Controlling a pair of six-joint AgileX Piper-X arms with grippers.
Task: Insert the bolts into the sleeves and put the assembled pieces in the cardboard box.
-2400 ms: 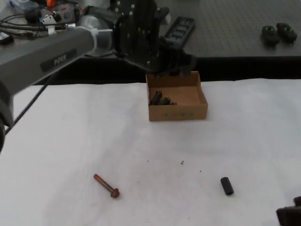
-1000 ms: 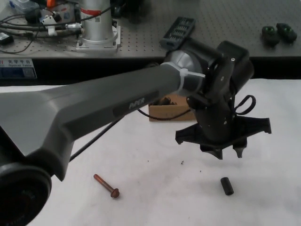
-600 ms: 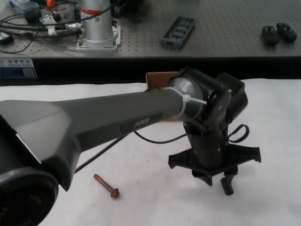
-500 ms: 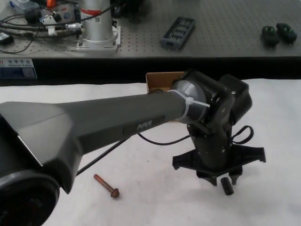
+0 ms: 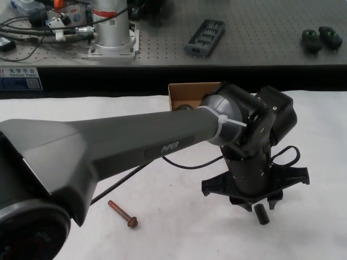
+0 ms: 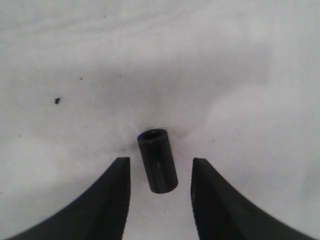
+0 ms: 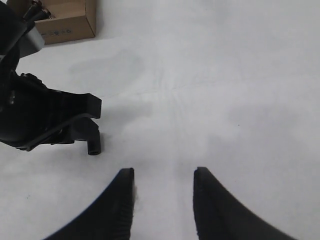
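— So, what is the sleeve [image 6: 158, 161] like?

— Black and matt, a short smooth cylinder with a hollow bore open at one end. It lies on its side on the white sheet [image 6: 240, 65], which is soft-looking, faintly creased and dotted with a few dark specks.

— Which way does it point?

— Its long axis runs down the gap between the fingers [image 6: 112, 200] of the left gripper [image 6: 160, 164], with the open bore at the end farther from the wrist. In the high view it lies nearly front to back on the bench.

— Is it held?

— No. The left gripper is spread, one curved black finger on each side, with a strip of white sheet showing on either side of the sleeve.

— And the right gripper [image 7: 163, 175]?

— Spread too, hanging over bare sheet, apart from the sleeve, with nothing between its fingers.

— The bolt [image 5: 122, 213]?

— Reddish-brown metal, lying flat well to the left of the sleeve. Its head end is nearer the camera and toward the sleeve side; the shank slants away to the far left.

— The cardboard box [image 7: 65, 22]?

— Plain brown card, open-topped, straight-walled, farther back on the sheet, with dark pieces [image 7: 34, 7] inside.
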